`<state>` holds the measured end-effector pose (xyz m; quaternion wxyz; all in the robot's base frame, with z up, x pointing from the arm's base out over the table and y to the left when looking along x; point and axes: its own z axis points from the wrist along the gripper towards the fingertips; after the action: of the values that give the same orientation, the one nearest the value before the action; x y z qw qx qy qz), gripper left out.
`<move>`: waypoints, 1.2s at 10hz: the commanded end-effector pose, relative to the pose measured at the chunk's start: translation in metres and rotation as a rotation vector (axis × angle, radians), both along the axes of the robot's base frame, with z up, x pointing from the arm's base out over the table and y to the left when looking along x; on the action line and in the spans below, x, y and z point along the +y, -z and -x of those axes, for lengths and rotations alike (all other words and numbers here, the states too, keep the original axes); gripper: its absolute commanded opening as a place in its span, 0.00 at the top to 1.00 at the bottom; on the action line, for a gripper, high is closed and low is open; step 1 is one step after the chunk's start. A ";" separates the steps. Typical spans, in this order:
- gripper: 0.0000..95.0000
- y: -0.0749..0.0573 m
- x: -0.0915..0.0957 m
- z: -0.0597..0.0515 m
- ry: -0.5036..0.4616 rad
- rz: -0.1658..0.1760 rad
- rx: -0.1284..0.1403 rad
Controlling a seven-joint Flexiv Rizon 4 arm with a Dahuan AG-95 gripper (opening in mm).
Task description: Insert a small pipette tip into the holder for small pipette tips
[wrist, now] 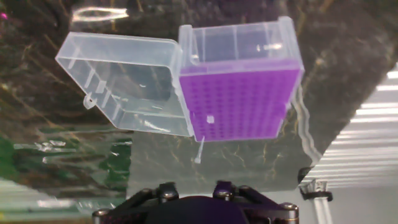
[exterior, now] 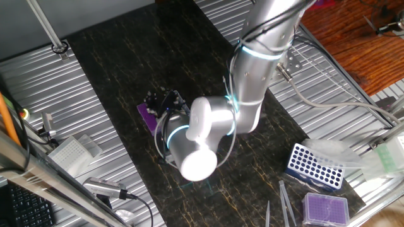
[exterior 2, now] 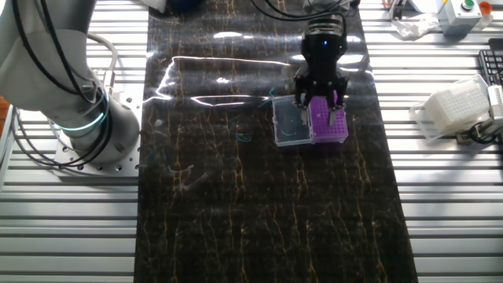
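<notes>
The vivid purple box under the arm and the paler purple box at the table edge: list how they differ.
The holder for small pipette tips lies on the dark mat; the paler purple box sits on it too, near a corner. The holder has a clear lid swung open beside it; the paler box shows none. The tool hangs right over the holder; the paler box stands alone beside the blue rack. Both have purple grid tops.

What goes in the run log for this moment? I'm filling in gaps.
phase: insertion | gripper: above holder | holder lid: open | pipette tip: at grid's near edge | grip state: unclear
</notes>
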<state>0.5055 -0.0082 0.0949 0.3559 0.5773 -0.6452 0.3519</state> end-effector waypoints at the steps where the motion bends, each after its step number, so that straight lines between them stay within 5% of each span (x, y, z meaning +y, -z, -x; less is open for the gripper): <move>1: 1.00 -0.011 -0.016 0.006 0.048 -0.114 -0.089; 6: 1.00 -0.023 -0.028 0.006 0.134 -0.233 -0.241; 12: 1.00 -0.032 -0.029 -0.005 0.237 -0.241 -0.358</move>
<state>0.5119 -0.0358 0.1249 0.2078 0.4691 -0.7951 0.3234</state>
